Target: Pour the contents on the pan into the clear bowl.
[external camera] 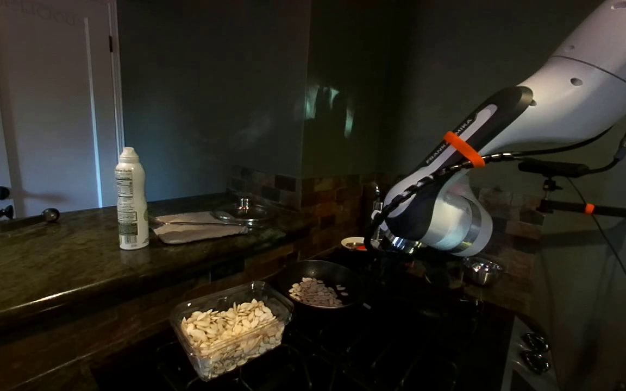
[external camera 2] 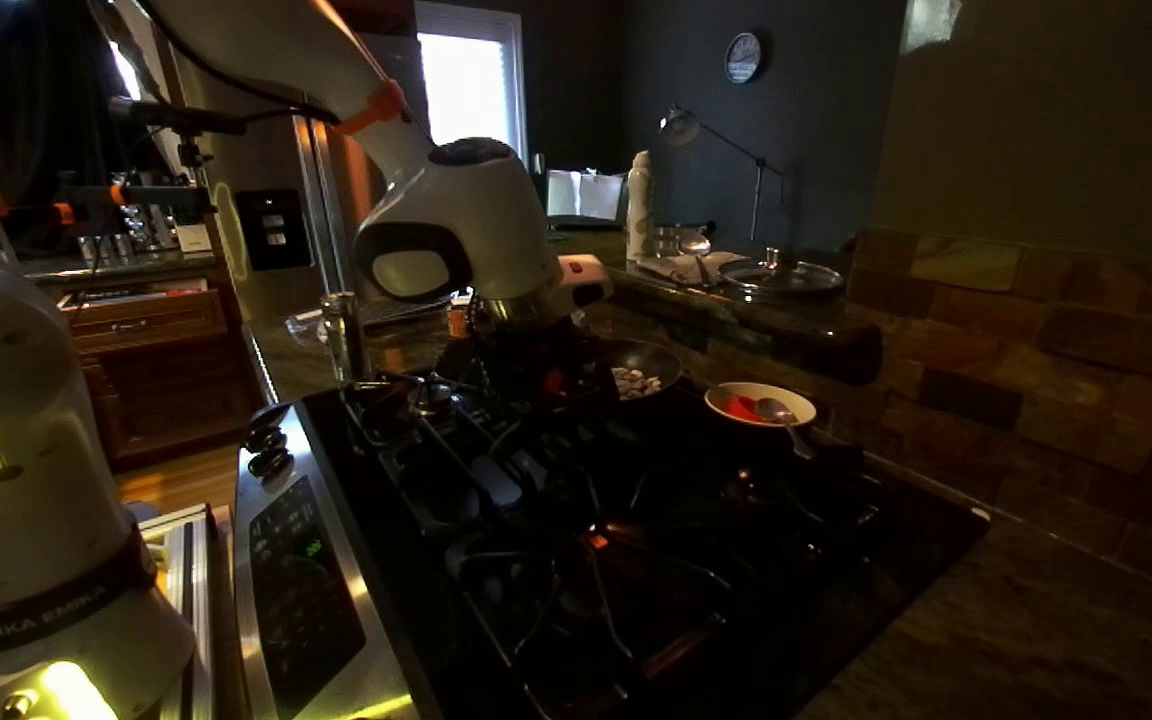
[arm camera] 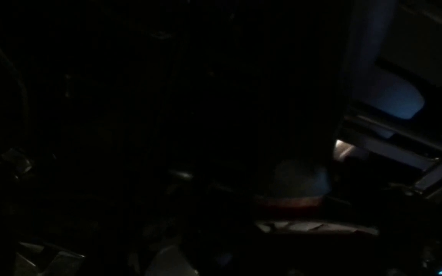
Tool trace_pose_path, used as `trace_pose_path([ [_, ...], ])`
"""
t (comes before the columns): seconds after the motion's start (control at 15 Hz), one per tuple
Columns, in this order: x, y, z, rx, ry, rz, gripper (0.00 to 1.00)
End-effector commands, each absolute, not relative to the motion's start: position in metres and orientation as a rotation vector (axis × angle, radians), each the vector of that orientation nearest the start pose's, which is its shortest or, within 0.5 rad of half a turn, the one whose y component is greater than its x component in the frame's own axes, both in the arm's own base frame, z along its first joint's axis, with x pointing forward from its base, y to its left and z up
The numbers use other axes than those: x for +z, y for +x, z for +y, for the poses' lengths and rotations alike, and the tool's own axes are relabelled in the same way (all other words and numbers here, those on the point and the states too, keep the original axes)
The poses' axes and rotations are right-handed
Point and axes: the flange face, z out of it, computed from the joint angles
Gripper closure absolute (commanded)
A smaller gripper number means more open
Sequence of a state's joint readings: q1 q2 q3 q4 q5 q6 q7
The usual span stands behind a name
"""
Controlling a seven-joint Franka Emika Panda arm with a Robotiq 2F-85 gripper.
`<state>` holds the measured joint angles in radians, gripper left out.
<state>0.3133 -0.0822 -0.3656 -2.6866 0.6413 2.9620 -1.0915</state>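
On the dark stovetop sits the black pan (external camera: 313, 269), with the pale contents (external camera: 314, 293) spread over part of its floor. Next to the pan is the clear bowl (external camera: 237, 338), holding many similar pale pieces; no clear bowl can be made out in the other views. An exterior view shows the pan (external camera 2: 658, 358) partly covered by my gripper (external camera 2: 554, 372), a dark shape on its near side. Shadow hides the pan's handle and my fingertips. The wrist view is almost black, so how the jaws stand and whether they touch the handle cannot be seen.
On the raised counter stand a white spray bottle (external camera: 132, 201), a pale cloth (external camera: 199, 231) with a utensil, and a glass lid (external camera: 245, 213). A white dish (external camera 2: 721, 393) with something red and a spoon sits on the stove (external camera 2: 626, 640). A metal bowl (external camera: 484, 271) is farther back.
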Motion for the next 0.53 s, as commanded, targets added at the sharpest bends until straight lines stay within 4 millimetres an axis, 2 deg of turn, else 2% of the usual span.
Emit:
trace_pose_path([
  [0.0,0.2780,0.4374,-0.0688,-0.611,-2.992,-0.607,0.36],
  [0.07,0.2770,0.4385,-0.0696,-0.610,-2.995,-0.596,0.37],
  [0.33,0.2788,0.4409,-0.0751,-0.619,-2.997,-0.555,0.68],
  [0.47,0.2753,0.4403,-0.0752,-0.578,-2.982,-0.573,0.81],
])
